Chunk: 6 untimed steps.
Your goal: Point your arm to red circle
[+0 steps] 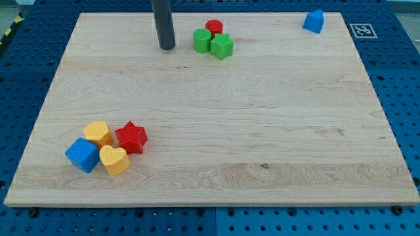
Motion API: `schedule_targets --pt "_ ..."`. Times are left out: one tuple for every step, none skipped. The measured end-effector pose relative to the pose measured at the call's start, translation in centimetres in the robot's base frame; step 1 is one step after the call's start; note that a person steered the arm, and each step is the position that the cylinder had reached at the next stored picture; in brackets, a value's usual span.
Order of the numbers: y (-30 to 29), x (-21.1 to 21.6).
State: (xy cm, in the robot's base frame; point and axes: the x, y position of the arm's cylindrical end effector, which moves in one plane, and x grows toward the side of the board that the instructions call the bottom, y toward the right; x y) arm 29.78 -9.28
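The red circle is a small red cylinder near the view's top centre of the wooden board. It touches a green cylinder and a green star just below it. My tip is the lower end of a dark rod. It stands to the left of this cluster, apart from the green cylinder by a small gap and about 70 px left of the red circle.
A blue block sits at the view's top right. At the lower left lie a red star, a yellow block, a yellow heart and a blue cube, close together.
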Motion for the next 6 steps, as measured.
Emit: schedule_targets --pt "0.0 -1.1" --pt "0.0 -1.2" --pt "0.0 -3.0" --pt "0.6 -3.9" --pt "4.4 -6.4" --pt "6.5 -9.6"
